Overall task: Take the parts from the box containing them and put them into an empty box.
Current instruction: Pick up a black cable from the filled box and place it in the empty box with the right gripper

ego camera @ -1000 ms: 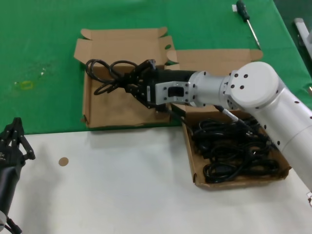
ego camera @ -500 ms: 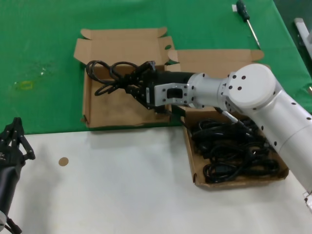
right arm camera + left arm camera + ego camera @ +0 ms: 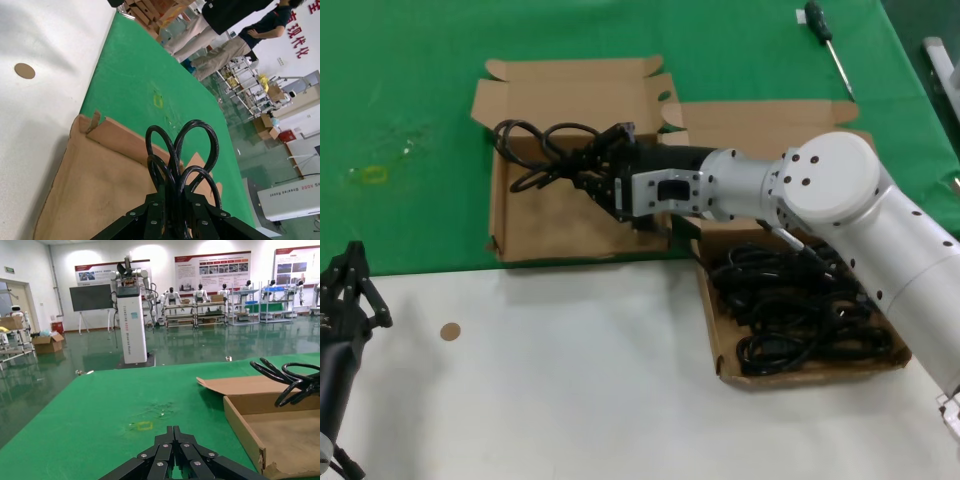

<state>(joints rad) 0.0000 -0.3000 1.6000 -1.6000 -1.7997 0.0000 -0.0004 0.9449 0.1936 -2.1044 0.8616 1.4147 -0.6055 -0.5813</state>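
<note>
A black power cord bundle point(image 3: 542, 152) is held in the clenched jaws of the right gripper point(image 3: 588, 168), which is stretched across from the robot's right and poised above the smaller brown cardboard box point(image 3: 560, 225) on the green cloth of the counter point(image 3: 410, 90). The bundle is gripped near one end, so its loops fan out over the far left part of that box's floor; it appears to be clear of the cardboard, though this cannot be told for certain. The hold seems chosen so that the coil stays gathered when carried and falls inside the walls on release. In the larger brown cardboard box point(image 3: 720, 340), on the robot's right, a heap of black cords point(image 3: 800, 310) is left to be moved. The left gripper point(image 3: 350, 290) is parked low at the near left edge, well apart from both boxes, its jaws closed together on nothing.
</note>
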